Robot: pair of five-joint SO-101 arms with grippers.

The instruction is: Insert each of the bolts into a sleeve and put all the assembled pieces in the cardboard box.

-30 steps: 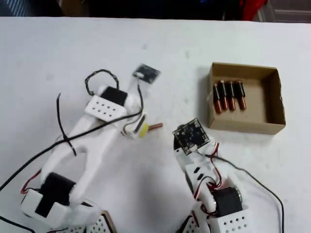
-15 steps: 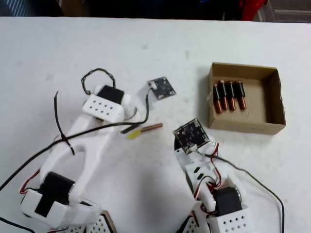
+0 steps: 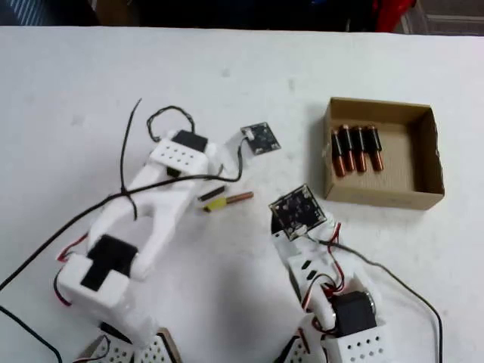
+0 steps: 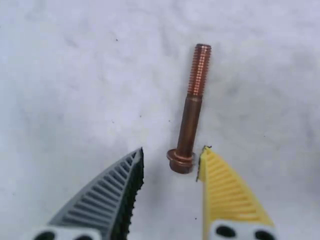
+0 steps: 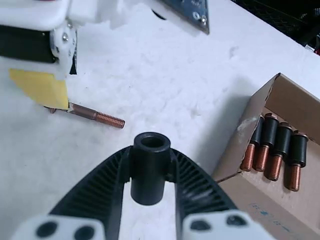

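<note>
Left gripper point(image 4: 172, 150), jaws apart astride the bolt point(image 4: 192, 100) head, should close squarely on the shank, leaving threads free for the sleeve point(image 5: 149, 172) clamped in the right gripper point(image 5: 150, 159).

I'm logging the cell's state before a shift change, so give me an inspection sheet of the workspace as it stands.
Surface: white table, bare apart from the job's things.
Job's things: one loose bolt lies flat on the table. Four assembled pieces lie side by side in the cardboard box.
Clutter: nothing seen.
Grippers: left pincer open, with a finger on either side of the bolt's head. Right pincer shut on a black sleeve, bore facing up.
Cables: a black cable runs across the left arm. Red and black wires loop along the right arm.
Surroundings: dark space past the table's far edge.
</note>
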